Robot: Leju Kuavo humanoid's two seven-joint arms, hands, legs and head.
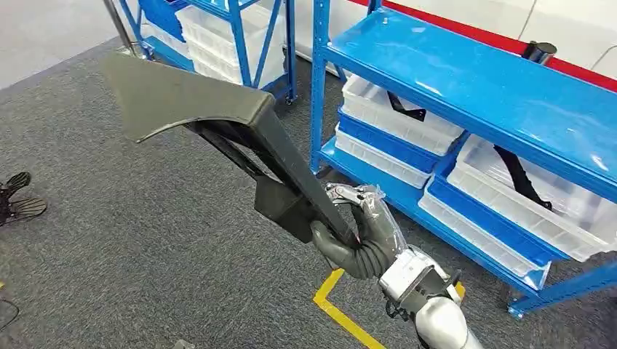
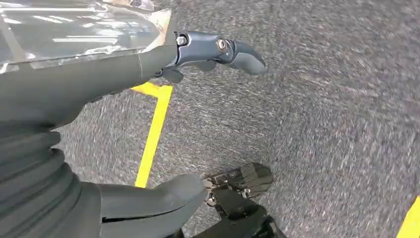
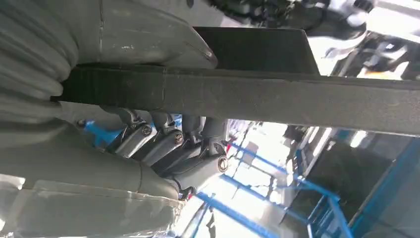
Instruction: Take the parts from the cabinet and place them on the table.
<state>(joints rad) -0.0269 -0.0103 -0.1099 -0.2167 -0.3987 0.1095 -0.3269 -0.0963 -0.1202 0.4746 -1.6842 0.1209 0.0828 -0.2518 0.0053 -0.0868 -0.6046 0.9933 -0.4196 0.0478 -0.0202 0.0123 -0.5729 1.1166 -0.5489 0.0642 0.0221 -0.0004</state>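
Black moulded plastic, the long part (image 1: pixel 218 123) is out of the cabinet and up in the air over the grey carpet (image 1: pixel 145 247), my right hand (image 1: pixel 356 233) wrapped tight round its narrow bar near the lower end, so I judge I should carry it level and swing slowly, keeping the broad far end away from the blue shelving (image 1: pixel 466 80). My left hand (image 2: pixel 148 124) hangs over the floor, fingers apart, holding nothing. I cannot see the bench I am bound for, and the bar hides my fingertips.

Silver arm (image 1: pixel 444 323) — grey (ribbed) hand (image 1: pixel 356 236)
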